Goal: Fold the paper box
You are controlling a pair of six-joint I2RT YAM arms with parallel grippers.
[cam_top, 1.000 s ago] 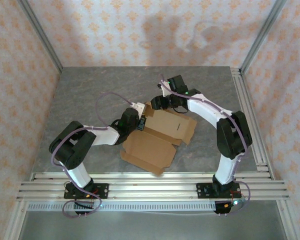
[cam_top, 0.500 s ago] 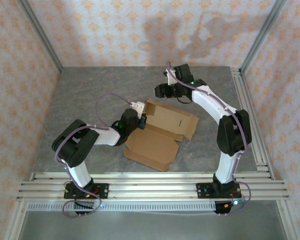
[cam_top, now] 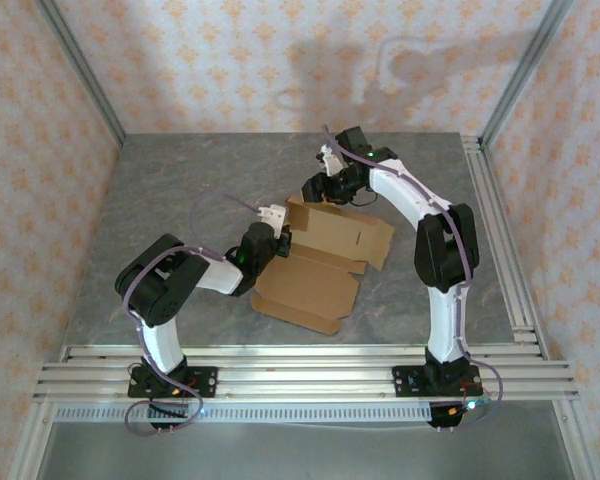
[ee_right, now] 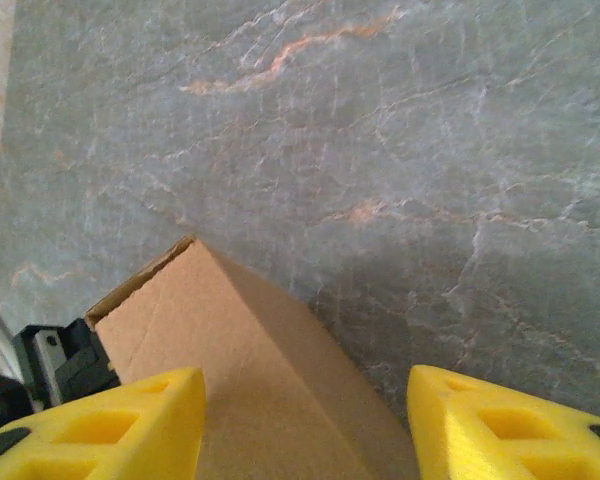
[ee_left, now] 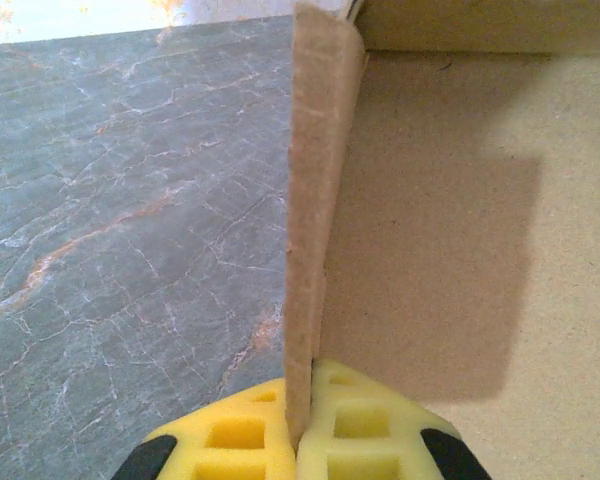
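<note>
Top external cam, near to far: alu rails [cam_top: 300, 362] run nearest, well short of the paper box [cam_top: 305, 290], w/ both arm bases bolted on. Box lies opened out on the grey marbled table [cam_top: 170, 200], table top showing on all sides of it. Its near panel lies flat; far panel [cam_top: 342, 235] has edges turned up. Left gripper [cam_top: 278, 240] sits at the box's left edge, approx where the two panels meet. Left wrist cam: its yellow pads [ee_left: 240, 445] are clamped tight on a narrow side flap [ee_left: 320, 200], which stands upright off the box floor [ee_left: 460, 250], w/ bare table to the flap's left. Right gripper [cam_top: 317, 190] hangs just past the box's far-left corner, above it. Right wrist cam: its yellow fingers [ee_right: 110, 420] stand wide apart, nothing pinched. A raised flap corner [ee_right: 230, 340] shows btwn and beyond them, table behind. Can't tell if a pad touches the cardboard. Farthest from the box: patterned wall [cam_top: 280, 60].
</note>
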